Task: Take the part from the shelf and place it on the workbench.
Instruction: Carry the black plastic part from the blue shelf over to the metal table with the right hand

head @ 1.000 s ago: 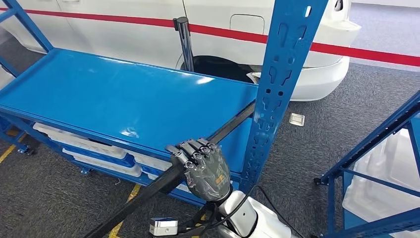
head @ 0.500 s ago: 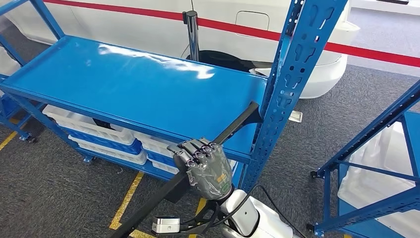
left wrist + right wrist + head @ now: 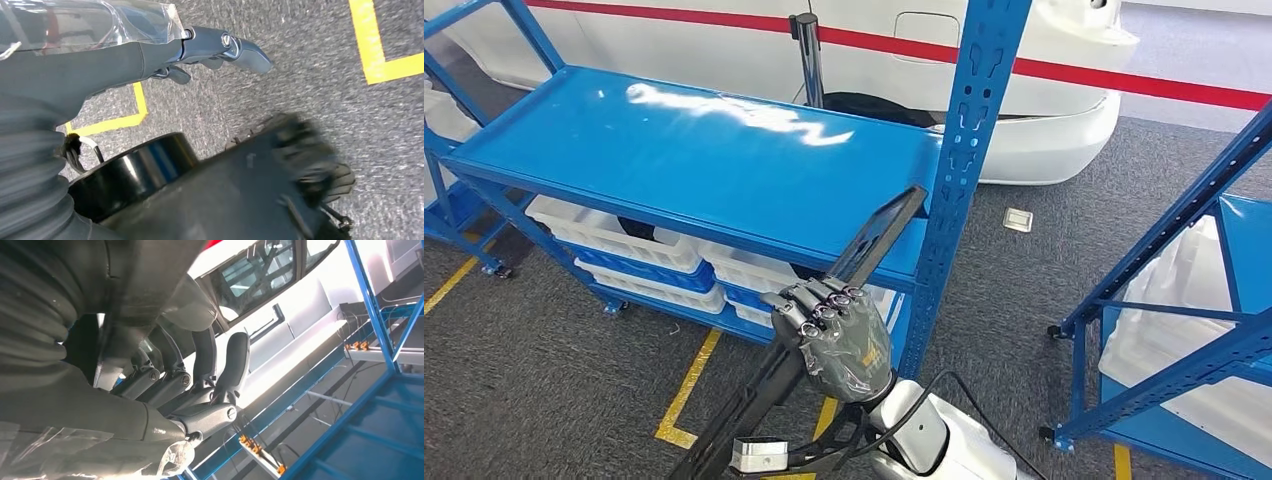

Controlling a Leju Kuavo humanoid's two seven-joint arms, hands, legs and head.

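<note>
The part (image 3: 874,240) is a long, flat black bar. In the head view it slants from low at the left up to its far end near the front edge of the blue shelf (image 3: 704,150). My right hand (image 3: 839,335) grips it around the middle, fingers wrapped over it. The right wrist view shows those fingers (image 3: 200,380) curled round the dark part (image 3: 145,280). My left hand (image 3: 150,55) hangs over the grey carpet, fingers (image 3: 240,47) stretched out and holding nothing.
A blue upright post (image 3: 964,150) stands just right of the part's far end. White trays (image 3: 624,235) sit under the shelf. A second blue rack (image 3: 1184,300) is at the right, a white car (image 3: 1044,60) behind, and yellow floor lines (image 3: 689,390) below.
The whole picture has shifted, so the camera has moved. The part's far end has come off the shelf by the post and the bar now stands steeper in my right hand.
</note>
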